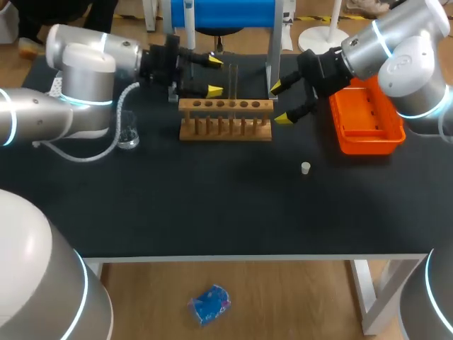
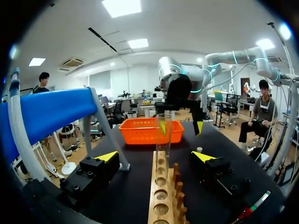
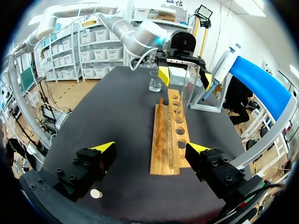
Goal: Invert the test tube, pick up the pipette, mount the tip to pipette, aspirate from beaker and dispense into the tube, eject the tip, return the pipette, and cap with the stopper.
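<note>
Your left gripper has its fingers wide apart. The clear glass test tube stands straight up in the brown wooden rack, just ahead of it. Your right gripper, fingers apart too, is farther off.

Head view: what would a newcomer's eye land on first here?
Two open yellow-tipped grippers, the left gripper and right gripper, face each other over a wooden rack at the table's middle. One clear test tube stands upright in it. A bright orange basket sits to the rack's right.
</note>
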